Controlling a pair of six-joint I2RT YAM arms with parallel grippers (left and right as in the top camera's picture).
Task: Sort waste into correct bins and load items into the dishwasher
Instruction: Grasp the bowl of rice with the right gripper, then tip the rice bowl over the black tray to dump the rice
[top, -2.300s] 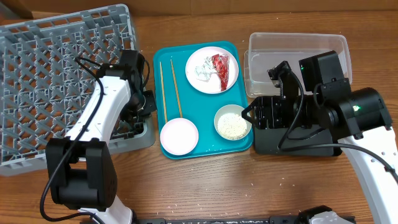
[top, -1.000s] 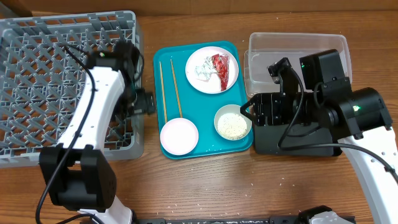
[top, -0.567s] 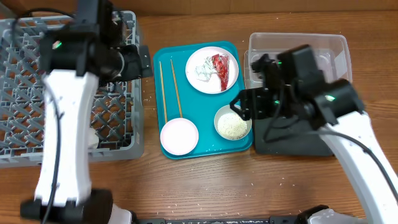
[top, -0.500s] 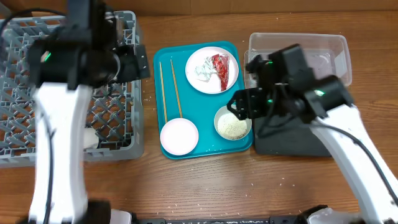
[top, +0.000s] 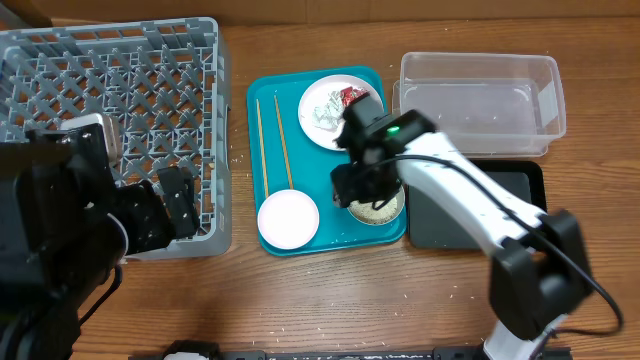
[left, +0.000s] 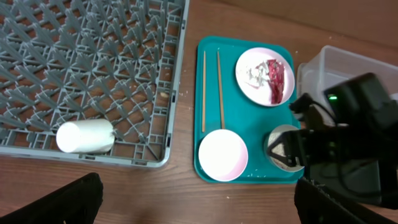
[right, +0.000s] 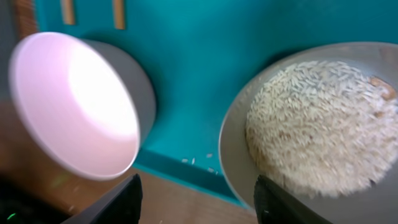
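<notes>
My right gripper (top: 362, 190) hangs low over the teal tray, open. Its jaws (right: 199, 205) straddle the near rim of the grey-green bowl (right: 249, 168), which holds the white rice (right: 317, 134). The pink bowl (right: 74, 106) stands empty just left of it. On the plate (left: 256, 62) lie the red wrapper (left: 275, 78) and the white tissue (left: 254, 73). The chopsticks (left: 211, 87) lie along the tray's left side. A white cup (left: 84, 135) lies on its side in the dishwasher rack (left: 93, 56). My left gripper (left: 199, 214) is high above the table, open and holding nothing.
The clear tub (top: 480, 95) stands at the back right with the black tray (top: 505, 215) in front of it. The teal tray (top: 325, 235) sits between the rack and the bins. Bare wooden table runs along the front edge.
My right arm swung left from the bins to the rice bowl and its jaws narrowed. My left arm lifted away from the rack toward the front left, and the cup stayed lying in the rack.
</notes>
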